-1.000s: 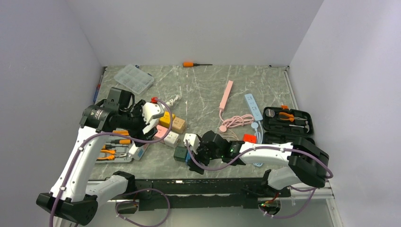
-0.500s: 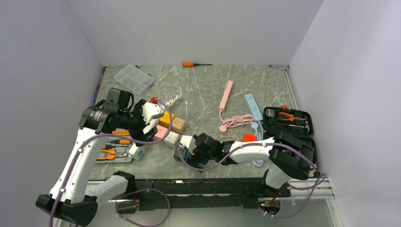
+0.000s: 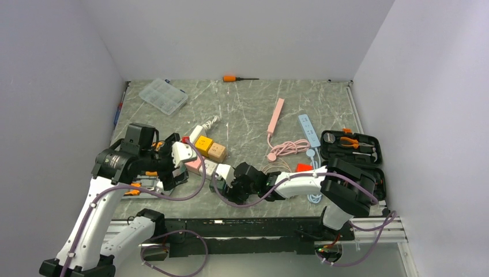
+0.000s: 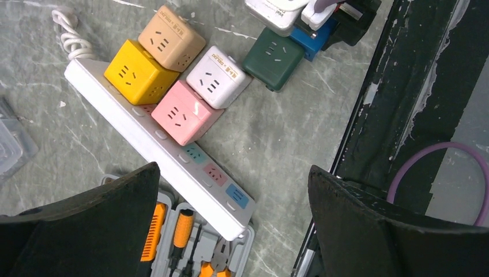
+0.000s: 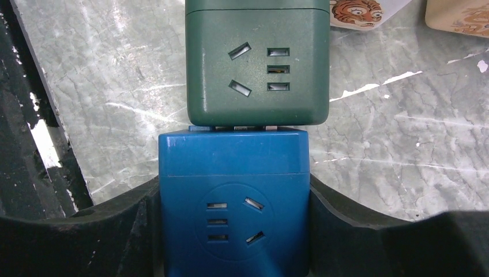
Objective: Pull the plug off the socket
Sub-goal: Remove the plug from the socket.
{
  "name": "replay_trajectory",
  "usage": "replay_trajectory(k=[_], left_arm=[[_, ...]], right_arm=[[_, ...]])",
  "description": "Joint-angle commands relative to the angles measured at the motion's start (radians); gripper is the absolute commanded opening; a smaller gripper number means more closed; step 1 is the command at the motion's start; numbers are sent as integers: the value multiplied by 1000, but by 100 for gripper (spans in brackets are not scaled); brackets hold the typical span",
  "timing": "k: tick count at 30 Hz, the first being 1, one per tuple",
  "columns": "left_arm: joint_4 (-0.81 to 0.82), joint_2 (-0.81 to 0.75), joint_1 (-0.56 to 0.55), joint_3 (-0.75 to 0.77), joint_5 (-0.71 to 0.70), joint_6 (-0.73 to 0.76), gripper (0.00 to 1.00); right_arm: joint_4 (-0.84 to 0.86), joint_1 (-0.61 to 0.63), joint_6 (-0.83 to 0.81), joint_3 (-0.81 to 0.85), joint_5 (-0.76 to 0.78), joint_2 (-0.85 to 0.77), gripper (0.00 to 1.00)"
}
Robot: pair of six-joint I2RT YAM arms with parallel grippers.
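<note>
The socket [image 4: 173, 153], a long white strip with pastel panels, lies diagonally and carries yellow [image 4: 135, 72], tan [image 4: 172, 37], pink [image 4: 184, 112] and white [image 4: 218, 78] cube plugs. My left gripper [image 4: 233, 170] hangs wide open above the strip's free end, holding nothing. Beside the strip, a blue cube plug [image 5: 233, 173] sits joined to a dark green cube [image 5: 256, 63] on the table. My right gripper [image 5: 233, 196] is shut on the blue cube, one finger pressed on each side. In the top view the right gripper [image 3: 230, 187] sits low near the front edge.
A grey tool tray [image 4: 190, 248] with orange-handled tools lies under the strip's end. The black front rail [image 4: 403, 115] runs along the near edge. Farther back are a clear organizer box [image 3: 164, 95], an orange screwdriver [image 3: 233, 78], a pink strip [image 3: 276, 115] and a black tool case [image 3: 350, 147].
My right gripper came down to the blue cube and closed on it. My left arm moved a little nearer, over the strip's end, still open.
</note>
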Motion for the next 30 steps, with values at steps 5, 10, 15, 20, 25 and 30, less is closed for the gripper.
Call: replay_trajectory(k=[5,10,15,20,25,30], left_arm=[[66,-32,4,-57,207,136,99],[127,-74,-3,-82,312,209,99],[110,-86,-40,-61,326,338,99],[351,-303,-103,-210,259,443,100],[397,-431,-121,-276,270,651,99],[427,-480,-122,-323,314,882,99]], right_arm=[[-71,47,-8,15,32,-116,0],[-227,64,-59,80,34,-247,0],[-301,64,14,150,-12,-370,0],[-423,63,170,235,-48,-463,0],[-560,56,250,341,-79,-465,0],[-601,28,252,443,-118,-421,0]])
